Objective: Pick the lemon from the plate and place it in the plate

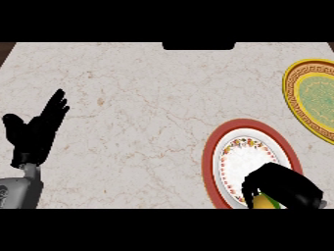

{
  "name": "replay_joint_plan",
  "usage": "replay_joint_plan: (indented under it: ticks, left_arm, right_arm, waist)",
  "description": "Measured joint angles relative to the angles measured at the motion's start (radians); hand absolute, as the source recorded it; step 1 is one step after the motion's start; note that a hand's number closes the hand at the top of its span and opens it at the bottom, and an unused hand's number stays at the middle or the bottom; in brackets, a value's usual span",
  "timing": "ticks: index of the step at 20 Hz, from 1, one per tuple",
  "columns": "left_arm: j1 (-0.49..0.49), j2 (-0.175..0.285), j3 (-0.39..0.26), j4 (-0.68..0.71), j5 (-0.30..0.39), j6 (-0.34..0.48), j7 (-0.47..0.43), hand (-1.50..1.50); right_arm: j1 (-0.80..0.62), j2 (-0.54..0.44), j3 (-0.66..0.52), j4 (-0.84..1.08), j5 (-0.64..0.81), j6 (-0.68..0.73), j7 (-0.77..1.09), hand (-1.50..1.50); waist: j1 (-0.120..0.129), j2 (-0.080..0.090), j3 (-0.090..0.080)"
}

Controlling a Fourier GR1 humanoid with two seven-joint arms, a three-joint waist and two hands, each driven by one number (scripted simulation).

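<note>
Head view, looking steeply down on a pale marbled counter (pixel 148 98): at the lower right of the frame the robot's right hand (pixel 285 188) sits over the near end of a red-rimmed plate (pixel 207 164), its black fingers curled down and inward around the lemon (pixel 266 202). Only a small patch of yellow, with a touch of green, shows beneath the fingers at the hand's lower left; the rest of the fruit is hidden by the hand, so which way it points and how its long axis runs cannot be told. The lemon lies at the lower end of that plate's floral white centre, close to the frame's bottom edge. A second plate, yellow-rimmed (pixel 291 93) with a green middle, lies at the upper right of the frame, partly cut by the right edge and apart from the red-rimmed one. At the far left the left hand (pixel 35 132) rests open, fingers straight and pointing up the frame, thumb spread, holding nothing, above its grey forearm (pixel 10 193).
</note>
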Motion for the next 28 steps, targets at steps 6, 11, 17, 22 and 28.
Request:
replay_joint_plan:
  ticks: [6,11,17,22,28]
  left_arm:
    - [-0.001,-0.019,-0.004,0.014,-0.021,0.009,-0.013,0.00]
    - [0.010,-0.027,-0.002,0.012,-0.029,0.022,-0.016,0.00]
    - [0.013,-0.020,0.010,0.006,-0.023,0.015,-0.010,0.00]
    - [0.008,-0.028,0.003,-0.005,-0.029,0.007,-0.005,0.00]
    - [-0.025,-0.047,0.004,0.032,-0.041,0.006,-0.017,0.00]
  right_arm:
    - [0.057,-0.081,-0.088,-0.076,0.014,-0.133,-0.153,1.50]
    - [0.090,-0.054,-0.256,-0.175,-0.084,-0.251,-0.199,1.50]
    - [0.083,0.001,-0.485,-0.237,-0.221,-0.350,-0.170,1.50]
    - [0.014,-0.006,-0.625,-0.172,-0.344,-0.308,-0.087,1.50]
    - [-0.152,-0.058,-0.709,0.075,-0.400,-0.281,-0.060,1.50]
  waist:
    - [-0.006,-0.001,0.001]
    - [-0.021,-0.004,0.001]
    - [-0.019,-0.003,0.001]
    - [-0.005,0.000,0.000]
    - [0.005,0.003,0.000]
